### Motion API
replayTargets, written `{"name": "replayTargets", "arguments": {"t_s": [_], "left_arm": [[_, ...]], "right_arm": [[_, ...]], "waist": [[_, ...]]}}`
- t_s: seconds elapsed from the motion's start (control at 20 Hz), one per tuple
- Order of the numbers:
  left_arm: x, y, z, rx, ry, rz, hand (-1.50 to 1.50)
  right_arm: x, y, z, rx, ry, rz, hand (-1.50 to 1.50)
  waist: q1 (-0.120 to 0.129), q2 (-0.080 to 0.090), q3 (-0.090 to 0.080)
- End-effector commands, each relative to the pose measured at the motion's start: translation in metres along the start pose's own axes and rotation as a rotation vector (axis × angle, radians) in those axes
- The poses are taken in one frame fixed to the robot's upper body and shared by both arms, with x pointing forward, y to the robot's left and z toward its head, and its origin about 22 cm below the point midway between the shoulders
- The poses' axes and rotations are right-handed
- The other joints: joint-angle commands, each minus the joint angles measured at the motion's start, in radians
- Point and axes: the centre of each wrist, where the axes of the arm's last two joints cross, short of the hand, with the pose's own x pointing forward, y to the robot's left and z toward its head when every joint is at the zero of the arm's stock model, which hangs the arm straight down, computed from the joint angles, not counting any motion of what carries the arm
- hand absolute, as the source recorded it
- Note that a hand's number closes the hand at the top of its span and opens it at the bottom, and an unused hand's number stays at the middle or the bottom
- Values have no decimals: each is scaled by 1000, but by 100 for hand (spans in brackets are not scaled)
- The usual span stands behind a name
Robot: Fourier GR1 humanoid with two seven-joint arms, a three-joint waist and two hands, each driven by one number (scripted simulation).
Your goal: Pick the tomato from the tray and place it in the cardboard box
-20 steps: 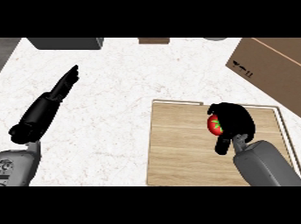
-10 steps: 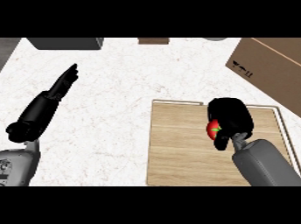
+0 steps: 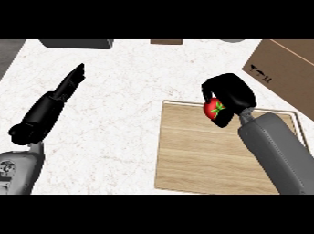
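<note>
Gripping tomato (image 3: 216, 111) in right robot hand (image 3: 228, 93), fingers curled round it, above tray (image 3: 193, 155), cardboard box (image 3: 294, 73) upper right; left robot hand (image 3: 62, 91) straight-fingered, idle.

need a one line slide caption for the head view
Right hand curled round the tomato above the wooden tray, cardboard box at right.

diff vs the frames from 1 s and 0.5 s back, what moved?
The right hand, curled round the tomato, has carried it up the view, from over the middle of the wooden tray to the tray's far edge, nearer the cardboard box. The tomato now shows more fully below the fingers. The left hand stayed open and resting at the left; tray and box have not moved.
</note>
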Motion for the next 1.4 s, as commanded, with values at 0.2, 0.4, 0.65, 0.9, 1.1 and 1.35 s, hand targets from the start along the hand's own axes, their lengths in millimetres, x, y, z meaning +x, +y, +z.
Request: {"name": "replayTargets", "arguments": {"t_s": [0.2,0.4,0.65,0.9,1.1,1.35], "left_arm": [[13,-1,5,15,20,-6,0],[1,0,8,28,15,-16,0],[-6,-4,13,25,32,-7,0],[-3,-17,6,22,23,3,0],[-9,-19,5,18,-13,-2,0],[-7,-10,-1,-1,16,0,0]], "right_arm": [[-18,-62,-8,-218,-168,96,150],[-5,-114,-15,-347,-60,-23,150],[-28,-134,-5,-527,177,-207,150],[-61,-156,-5,-601,336,-203,150],[-119,-197,11,-627,426,-233,150],[-159,-186,17,-555,504,-114,150]], "waist": [[-31,-13,0],[-33,-13,-1],[-36,-14,-1],[-27,-8,-1],[-13,0,-1],[-1,3,0]]}}
